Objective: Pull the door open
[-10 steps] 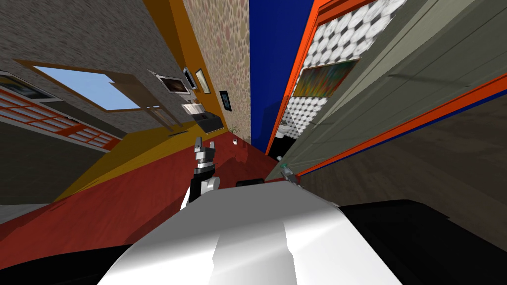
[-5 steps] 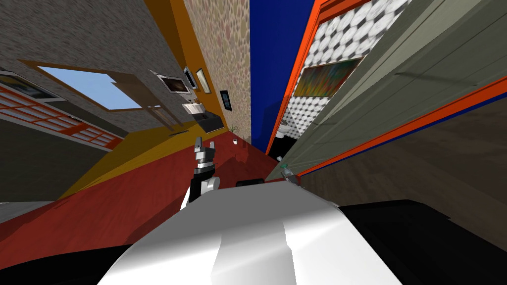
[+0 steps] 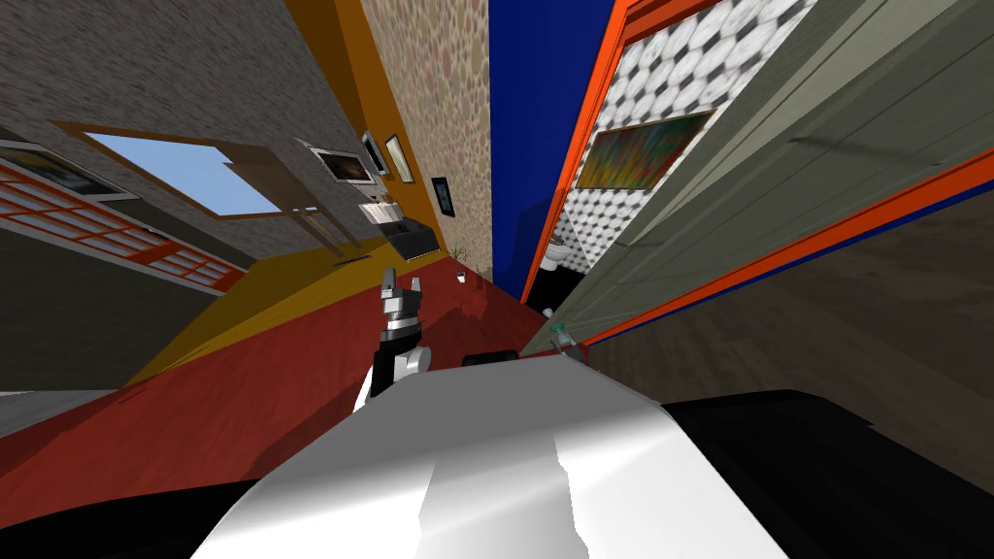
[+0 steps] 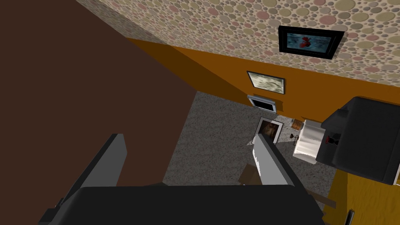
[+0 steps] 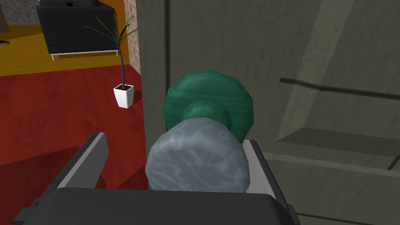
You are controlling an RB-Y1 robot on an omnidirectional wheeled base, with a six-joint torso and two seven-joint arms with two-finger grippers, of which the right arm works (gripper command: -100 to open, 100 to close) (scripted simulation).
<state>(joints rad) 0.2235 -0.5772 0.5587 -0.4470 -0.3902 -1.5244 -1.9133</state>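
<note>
Door (image 3: 757, 184) on the right, ajar already, tiled room (image 3: 679, 68) peeking through the gap; right gripper (image 5: 175, 138) spread round the grey knob (image 5: 198, 160), touching one side, not pinching; most of the swing left to go, probably; left gripper (image 4: 187, 142) spread, idle.

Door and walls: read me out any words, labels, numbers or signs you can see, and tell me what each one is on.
None: no readable text in any view.
The door and its knob: no lettering.
The black-framed picture and the pale picture: images only, no caption.
The white plant pot: blank.
</note>
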